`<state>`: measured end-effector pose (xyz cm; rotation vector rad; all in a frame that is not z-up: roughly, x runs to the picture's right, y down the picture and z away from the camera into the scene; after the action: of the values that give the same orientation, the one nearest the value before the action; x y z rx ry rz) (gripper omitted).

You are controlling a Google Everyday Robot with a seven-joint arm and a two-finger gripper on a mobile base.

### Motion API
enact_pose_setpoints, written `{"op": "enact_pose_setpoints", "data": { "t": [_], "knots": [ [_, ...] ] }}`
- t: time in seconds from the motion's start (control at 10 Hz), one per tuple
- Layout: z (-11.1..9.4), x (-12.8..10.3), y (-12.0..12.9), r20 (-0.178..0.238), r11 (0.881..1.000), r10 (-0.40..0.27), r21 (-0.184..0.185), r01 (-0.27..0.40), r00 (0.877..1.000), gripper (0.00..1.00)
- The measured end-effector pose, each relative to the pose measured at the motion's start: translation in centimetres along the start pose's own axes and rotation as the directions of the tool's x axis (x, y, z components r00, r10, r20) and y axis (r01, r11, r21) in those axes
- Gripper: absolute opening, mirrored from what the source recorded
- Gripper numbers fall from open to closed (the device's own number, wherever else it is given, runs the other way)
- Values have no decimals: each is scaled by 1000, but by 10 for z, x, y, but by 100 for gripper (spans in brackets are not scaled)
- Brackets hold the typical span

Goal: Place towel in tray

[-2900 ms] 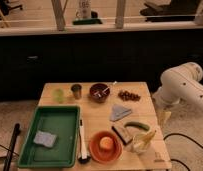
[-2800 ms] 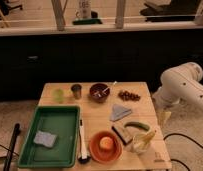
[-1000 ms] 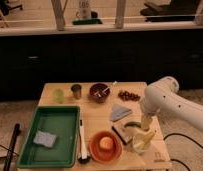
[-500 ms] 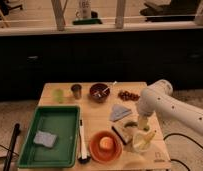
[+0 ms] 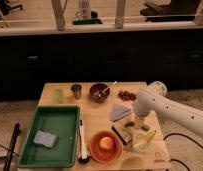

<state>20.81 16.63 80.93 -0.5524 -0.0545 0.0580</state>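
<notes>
Wooden table, 1 white arm reaching in from the right.

- Gripper: at the end of the arm, pointing down over the right half of the table, just right of the towel. Fingers spread wide. I see nothing pinched in them.
- Towel: gray, folded to a triangle, flat on the table near the middle. Not in the tray; well apart from it.
- Tray: green, at the front left corner. 1 pale blue pad lies inside, toward its near left part.
- Orange bowl: front center, with 1 round orange item in it.
- Long utensil lies between the tray and the orange bowl.
- Pale bowl: below the gripper, yellow-green pieces in it. I cannot tell what they are.
- Back row, left to right: green cup, metal cup, dark bowl with a spoon, small brown bits.
</notes>
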Motion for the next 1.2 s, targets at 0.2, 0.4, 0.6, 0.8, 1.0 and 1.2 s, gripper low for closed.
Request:
{"op": "enact_pose_setpoints", "data": {
  "t": [0.2, 0.4, 0.6, 0.8, 1.0, 1.2],
  "knots": [
    [8, -1, -3, -3, 1000, -5, 0, 5, 1000, 80],
    [16, -3, -7, -5, 1000, -10, -4, 10, 1000, 80],
    [22, -5, -8, -5, 1000, -14, -9, 14, 1000, 80],
    [29, -3, -11, -8, 1000, -12, -11, 12, 1000, 80],
    [33, -6, -13, -5, 1000, -16, -15, 16, 1000, 80],
    [37, -5, -16, -5, 1000, -17, -19, 17, 1000, 80]
  ]
}}
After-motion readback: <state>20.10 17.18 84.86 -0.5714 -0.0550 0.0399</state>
